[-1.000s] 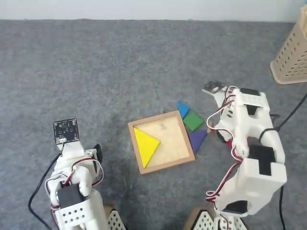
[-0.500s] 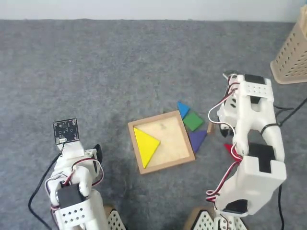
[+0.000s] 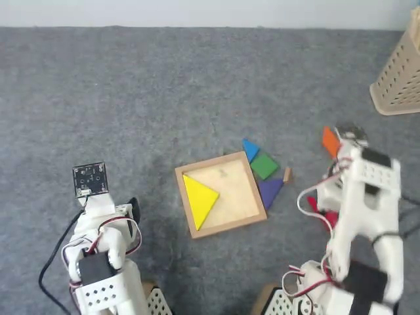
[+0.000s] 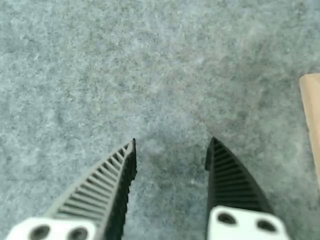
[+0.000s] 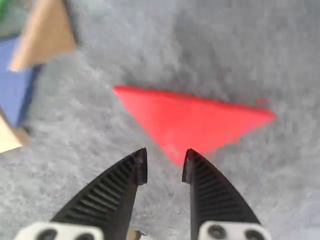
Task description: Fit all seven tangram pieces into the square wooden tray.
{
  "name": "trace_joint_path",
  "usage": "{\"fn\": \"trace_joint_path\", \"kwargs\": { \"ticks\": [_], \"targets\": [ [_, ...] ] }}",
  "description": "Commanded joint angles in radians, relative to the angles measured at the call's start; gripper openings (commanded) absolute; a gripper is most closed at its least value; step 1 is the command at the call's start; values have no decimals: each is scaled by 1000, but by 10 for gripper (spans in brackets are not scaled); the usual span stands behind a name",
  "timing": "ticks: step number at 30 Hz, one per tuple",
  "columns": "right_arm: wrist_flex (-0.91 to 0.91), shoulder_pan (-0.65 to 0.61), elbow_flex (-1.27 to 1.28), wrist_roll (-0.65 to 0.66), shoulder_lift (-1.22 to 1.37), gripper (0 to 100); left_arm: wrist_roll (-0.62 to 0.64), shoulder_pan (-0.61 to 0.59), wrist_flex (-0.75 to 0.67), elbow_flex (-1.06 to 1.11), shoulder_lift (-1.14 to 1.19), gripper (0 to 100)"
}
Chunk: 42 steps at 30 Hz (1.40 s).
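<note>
The square wooden tray (image 3: 254,197) lies mid-table with a yellow triangle (image 3: 199,197) inside, at its left. Just off its right side lie a blue piece (image 3: 250,147), a green square (image 3: 264,165), a purple triangle (image 3: 270,190) and a small tan piece (image 3: 287,174). An orange piece (image 3: 331,141) lies farther right. My right gripper (image 5: 164,162) hangs open just above a red triangle (image 5: 192,120), its tips at the triangle's near point; the tan piece (image 5: 45,35) is beyond it. My left gripper (image 4: 171,150) is open over bare carpet, left of the tray edge (image 4: 312,115).
A perforated beige basket (image 3: 400,72) stands at the far right back. The right arm (image 3: 361,203) covers most of the red triangle (image 3: 323,213) from above. Grey carpet stretches open behind and left of the tray.
The right arm has swung right and drawn back from beside the tray, uncovering the orange piece. The left arm and the pieces have stayed put.
</note>
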Motion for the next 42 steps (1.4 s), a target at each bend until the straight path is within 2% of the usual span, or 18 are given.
{"fn": "trace_joint_path", "kwargs": {
  "ticks": [1, 6, 9, 17, 21, 23, 27, 31, 35, 42],
  "targets": [
    [-50, 101, 63, -137, -91, 146, -5, 3, 5, -13, -15, 216],
    [-51, 108, 31, -373, 15, 262, -5, 3, 5, -13, -15, 216],
    [-53, 110, -35, -482, 117, 256, -5, 3, 5, -13, -15, 216],
    [-44, 111, -331, -609, 441, 256, -5, 3, 5, -13, -15, 216],
    [-42, 105, -428, -612, 564, 222, -5, 3, 5, -13, -15, 216],
    [-44, 105, -453, -545, 602, 167, -5, 3, 5, -13, -15, 216],
    [-50, 104, -462, -311, 615, 94, -5, 3, 5, -13, -15, 216],
    [-51, 71, -463, -120, 613, 76, -5, 3, 5, -13, -15, 216],
    [-15, -22, -485, 84, 613, 76, -5, 3, 5, -13, -15, 216],
    [30, -186, -485, 221, 601, 74, -5, 3, 5, -13, -15, 216]
  ]
}}
